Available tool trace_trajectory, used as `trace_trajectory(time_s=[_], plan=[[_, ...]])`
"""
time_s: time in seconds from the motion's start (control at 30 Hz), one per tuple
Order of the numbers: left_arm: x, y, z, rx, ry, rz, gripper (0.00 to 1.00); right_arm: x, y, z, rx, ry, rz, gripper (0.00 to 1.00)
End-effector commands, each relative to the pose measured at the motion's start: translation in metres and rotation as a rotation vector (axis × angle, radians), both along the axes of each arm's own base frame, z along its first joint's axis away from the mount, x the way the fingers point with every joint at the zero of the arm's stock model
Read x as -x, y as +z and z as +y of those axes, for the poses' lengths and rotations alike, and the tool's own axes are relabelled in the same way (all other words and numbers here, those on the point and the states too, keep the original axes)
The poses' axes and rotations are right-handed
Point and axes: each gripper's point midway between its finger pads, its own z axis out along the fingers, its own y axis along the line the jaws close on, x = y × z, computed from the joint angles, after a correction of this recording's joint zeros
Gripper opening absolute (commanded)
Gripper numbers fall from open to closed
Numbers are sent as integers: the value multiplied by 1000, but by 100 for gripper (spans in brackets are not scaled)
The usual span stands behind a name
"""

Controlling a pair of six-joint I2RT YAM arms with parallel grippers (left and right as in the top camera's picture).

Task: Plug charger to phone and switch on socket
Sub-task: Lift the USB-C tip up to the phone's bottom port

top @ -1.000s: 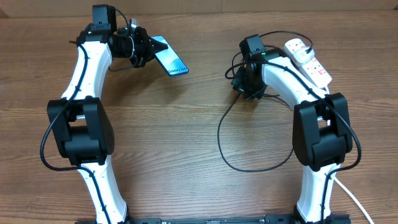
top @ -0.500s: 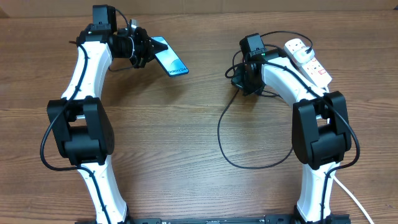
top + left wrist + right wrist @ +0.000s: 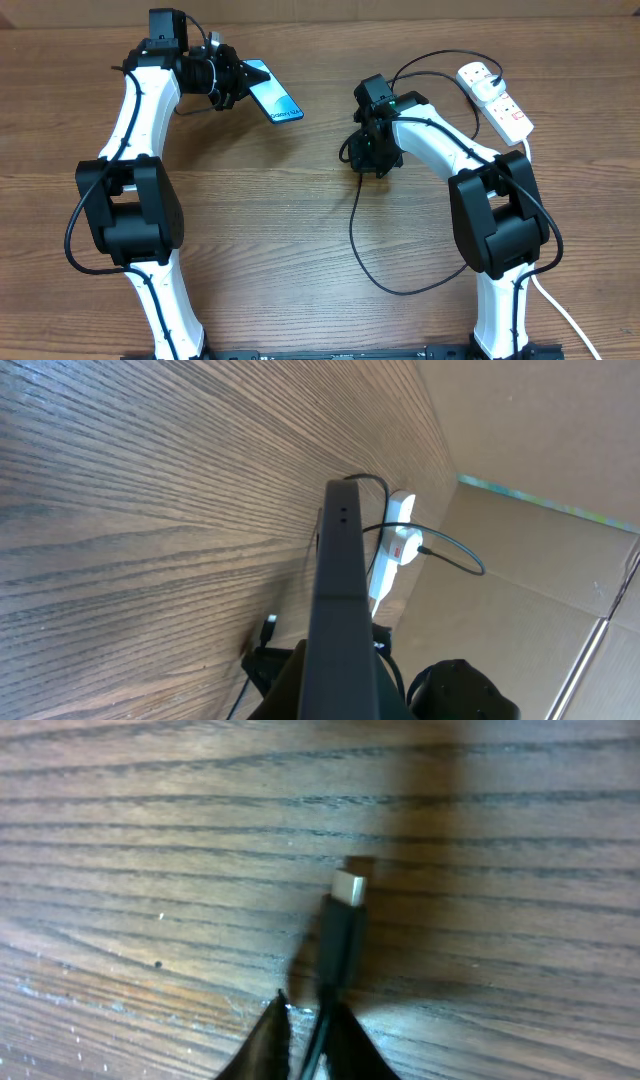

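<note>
Charger [image 3: 351, 222] tip sits near the overhead view's centre, loose between the right end effector's slightly open jaws, the plug jutting free. Upper left, the left end effector [image 3: 228, 82] clamps the phone [image 3: 272, 92], tilted off the table [image 3: 300, 250], seemingly to present its port. The socket [image 3: 495, 95] lies upper right, well apart; slack cable loops below may drag.

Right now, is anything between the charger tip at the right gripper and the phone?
Nothing visible does. Only bare table lies between the charger, loose between the right gripper's fingers, and the phone, held tilted up by the left gripper.
</note>
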Motion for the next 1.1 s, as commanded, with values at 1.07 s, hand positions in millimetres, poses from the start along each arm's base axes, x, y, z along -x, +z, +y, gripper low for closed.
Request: trace_trajectory(time_s=[1.07], plan=[[9, 13, -3, 40, -40, -12, 4, 0, 2, -12, 82, -30, -23, 4]])
